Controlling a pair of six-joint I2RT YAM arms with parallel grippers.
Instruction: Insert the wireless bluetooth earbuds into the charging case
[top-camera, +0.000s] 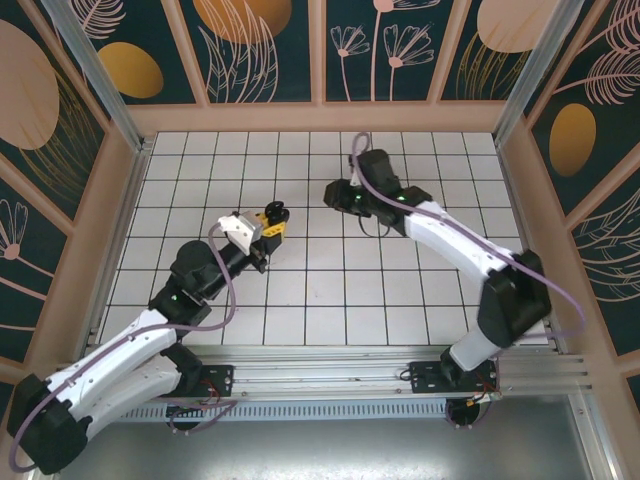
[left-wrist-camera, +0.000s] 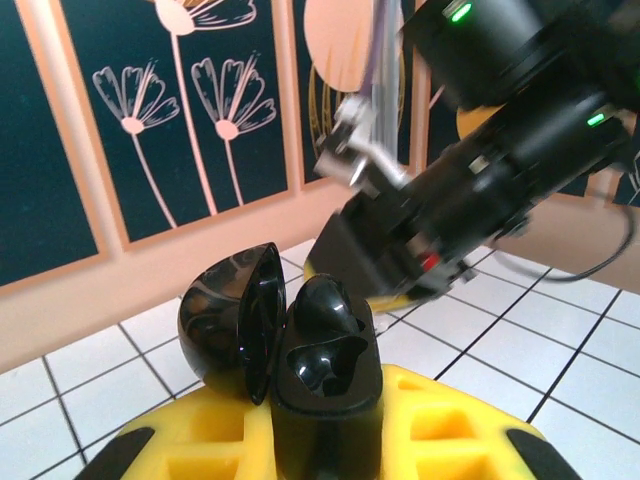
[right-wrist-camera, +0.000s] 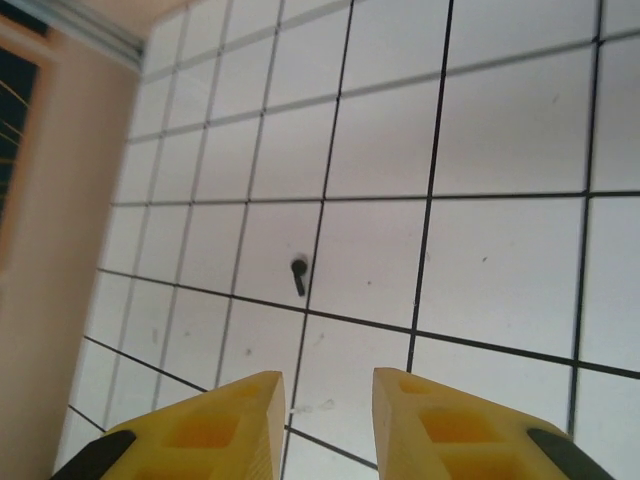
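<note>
Left gripper (left-wrist-camera: 325, 440) clamps an open black charging case (left-wrist-camera: 325, 370). Right gripper (right-wrist-camera: 328, 425) hovers, fingers apart, above a black earbud (right-wrist-camera: 298, 275) on the tiled table (right-wrist-camera: 500, 130).

Bright, even light falls from above. The glossy lid of the case (left-wrist-camera: 325, 360) carries pale glare in the left wrist view, and the right arm (left-wrist-camera: 480, 190) behind the case is blurred. Right of the case, the white floor (top-camera: 330, 290) shows only faint, soft shadows. The earbud (right-wrist-camera: 299, 276) looks tiny and soft-edged.
</note>
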